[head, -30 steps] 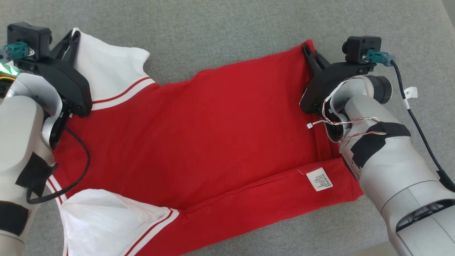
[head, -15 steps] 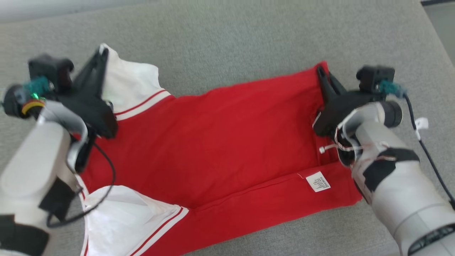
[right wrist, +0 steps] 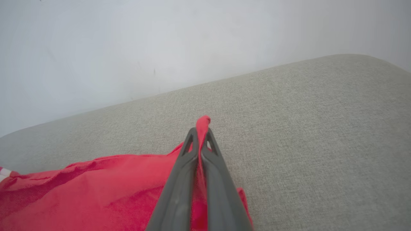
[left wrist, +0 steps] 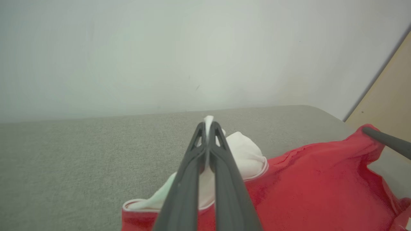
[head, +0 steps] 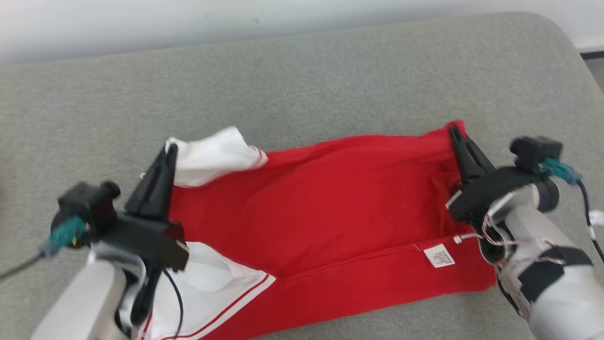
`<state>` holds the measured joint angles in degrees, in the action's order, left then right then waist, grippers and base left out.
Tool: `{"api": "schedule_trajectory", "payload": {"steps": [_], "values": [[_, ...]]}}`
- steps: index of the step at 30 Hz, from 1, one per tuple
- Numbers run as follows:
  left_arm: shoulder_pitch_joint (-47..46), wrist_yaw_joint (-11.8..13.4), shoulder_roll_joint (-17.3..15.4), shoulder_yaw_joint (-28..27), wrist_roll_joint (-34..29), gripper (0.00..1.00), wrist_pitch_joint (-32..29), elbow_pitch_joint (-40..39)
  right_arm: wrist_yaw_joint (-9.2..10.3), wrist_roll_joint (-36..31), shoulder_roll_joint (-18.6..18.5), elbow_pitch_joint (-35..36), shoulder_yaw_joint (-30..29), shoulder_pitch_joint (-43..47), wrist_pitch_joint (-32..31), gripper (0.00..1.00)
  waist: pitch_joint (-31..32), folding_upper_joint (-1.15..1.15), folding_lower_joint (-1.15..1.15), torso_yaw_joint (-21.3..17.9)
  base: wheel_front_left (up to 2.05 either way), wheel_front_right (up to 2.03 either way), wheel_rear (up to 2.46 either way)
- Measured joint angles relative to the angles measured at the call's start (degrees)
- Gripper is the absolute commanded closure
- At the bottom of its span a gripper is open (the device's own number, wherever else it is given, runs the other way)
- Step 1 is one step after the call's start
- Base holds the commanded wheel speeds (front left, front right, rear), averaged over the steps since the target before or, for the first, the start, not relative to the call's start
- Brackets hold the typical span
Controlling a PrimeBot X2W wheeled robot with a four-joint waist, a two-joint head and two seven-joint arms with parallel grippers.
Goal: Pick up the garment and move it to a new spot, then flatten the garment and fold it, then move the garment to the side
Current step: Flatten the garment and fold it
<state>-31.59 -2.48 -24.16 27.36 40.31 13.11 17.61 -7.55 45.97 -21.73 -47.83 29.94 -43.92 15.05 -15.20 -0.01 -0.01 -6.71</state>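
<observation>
Lying across the near part of the grey padded surface (head: pixel 306 85), the red garment (head: pixel 330 198) shows a near strip already turned over. Its care label (head: pixel 439 255) faces up toward the surface's right edge, and the white near sleeve (head: pixel 207 278) is bunched toward the near left corner. Farther in, the left gripper (head: pixel 171 150) is clamped tight on the white far sleeve (head: pixel 212 158) at the garment's far left. The right gripper (head: pixel 454 128) is pinched on the red hem corner at the far right, and both corners are raised off the surface. This looks like a second lengthwise fold. To do it well, the two arms would need to carry their corners toward the near edge at one height and pace. The cloth should be taut between them so the far edge lands straight on the turned strip; the slack far sleeve could crumple underneath. Beyond the garment, bare surface runs to the pale wall (head: pixel 188 19).
</observation>
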Motion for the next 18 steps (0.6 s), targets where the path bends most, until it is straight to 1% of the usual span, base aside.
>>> {"api": "schedule_trajectory", "payload": {"steps": [5, 10, 13, 16, 18], "values": [[7.38, 2.78, 0.24, -0.53, 0.88, 1.00, 0.71, -7.94, 0.00, 0.27, -1.18, 6.14, -5.37, 6.76, 0.08, 1.00, 2.00, 0.00, 0.00, 1.59, 0.00, 0.00, 0.00], [14.08, 5.33, 0.37, -0.93, 1.45, 1.00, 1.01, -13.67, 0.00, -0.46, -1.54, 10.16, -8.50, 12.35, 0.08, 1.00, 3.67, 0.00, 0.00, 2.99, 0.00, 0.00, 0.00], [17.58, 6.60, 0.86, -0.97, 1.70, 1.00, 1.20, -15.59, 0.00, -0.63, -1.70, 13.01, -11.20, 14.99, 0.09, 1.00, 4.26, 0.00, 0.00, 3.70, 0.00, 0.00, 0.00], [20.50, 7.17, 1.21, -0.59, 1.75, 1.00, 1.43, -15.80, 0.00, -0.73, -1.82, 15.82, -13.07, 18.08, 0.08, 1.00, 4.65, 0.00, 0.00, 4.15, 0.00, 0.00, 0.00], [22.08, 7.44, 1.75, -1.32, 2.30, 1.00, 1.49, -15.24, 0.00, -1.08, -1.85, 16.86, -14.04, 19.97, 0.08, 1.00, 4.88, 0.00, 0.00, 4.21, 0.00, 0.00, 0.00]]}}
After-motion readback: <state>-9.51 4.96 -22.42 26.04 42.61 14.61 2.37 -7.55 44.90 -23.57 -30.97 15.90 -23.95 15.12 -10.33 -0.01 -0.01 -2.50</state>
